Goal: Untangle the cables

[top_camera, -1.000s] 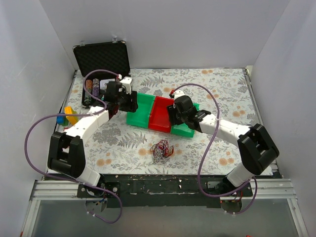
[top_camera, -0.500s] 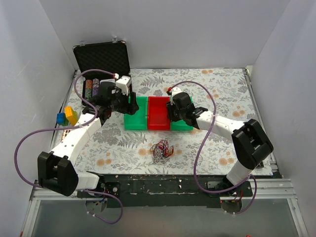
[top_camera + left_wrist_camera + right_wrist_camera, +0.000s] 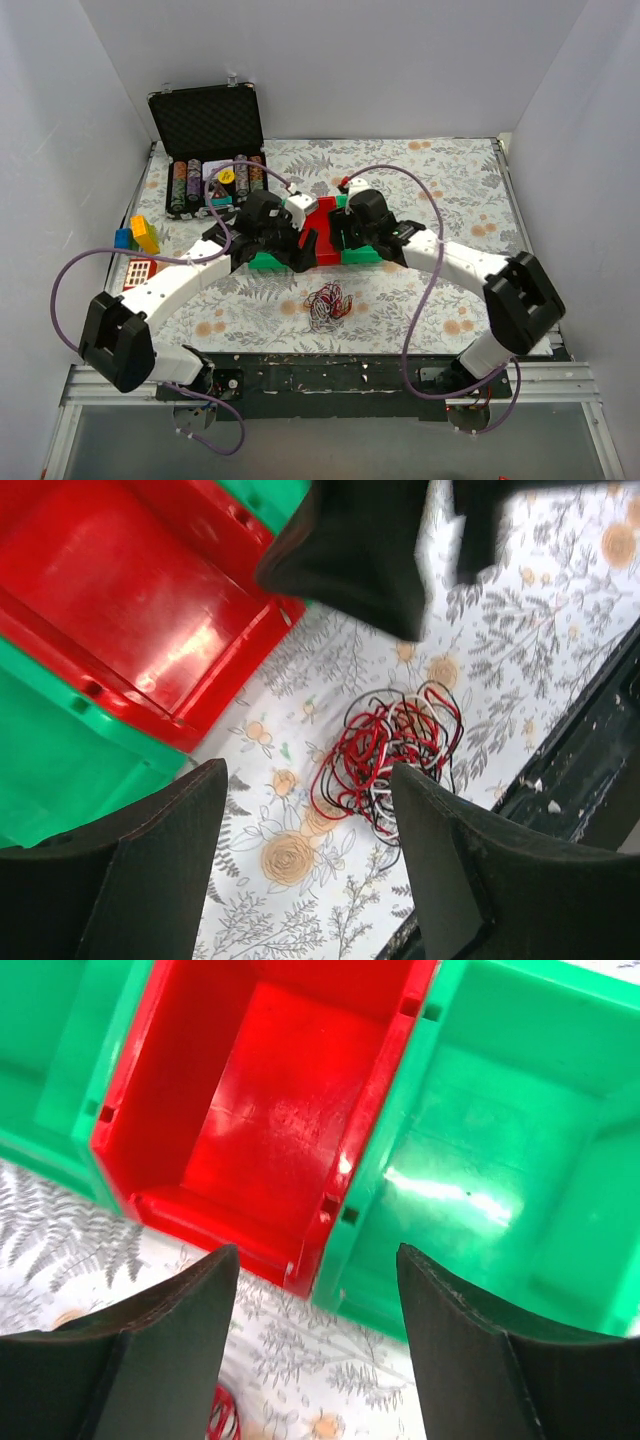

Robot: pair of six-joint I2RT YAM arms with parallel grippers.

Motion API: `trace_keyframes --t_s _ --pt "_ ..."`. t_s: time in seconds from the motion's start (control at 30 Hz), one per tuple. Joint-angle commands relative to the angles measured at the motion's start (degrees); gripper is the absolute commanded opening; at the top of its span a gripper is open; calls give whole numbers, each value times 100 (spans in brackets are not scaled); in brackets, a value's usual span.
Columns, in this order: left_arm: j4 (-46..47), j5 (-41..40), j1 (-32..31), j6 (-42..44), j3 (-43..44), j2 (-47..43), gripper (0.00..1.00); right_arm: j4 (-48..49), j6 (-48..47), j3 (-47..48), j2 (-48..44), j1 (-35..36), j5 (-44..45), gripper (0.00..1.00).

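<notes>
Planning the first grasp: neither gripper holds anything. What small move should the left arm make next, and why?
Probably lower the open left gripper toward the small tangle of thin red, white and black wires. It lies untouched on the floral tablecloth just beyond the spread fingers, while the open right gripper hangs over the red plastic bin.
</notes>
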Motion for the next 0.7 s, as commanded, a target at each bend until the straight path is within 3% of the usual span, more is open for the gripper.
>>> trace_keyframes --t_s 0.0,0.2,0.37,0.67 --pt "-2 305 -236 73 -161 160 66 72 292 -402 -1211 -75 57 74" --pt "244 665 -491 38 -65 572 64 124 574 -1404 -2547 -146 -242 70" --pt "244 1070 -632 55 269 1056 56 2 758 -2213 -3496 -198 -374 56" --pt "192 1220 -755 20 542 1513 55 -43 917 -2864 -4052 -286 -690 50"
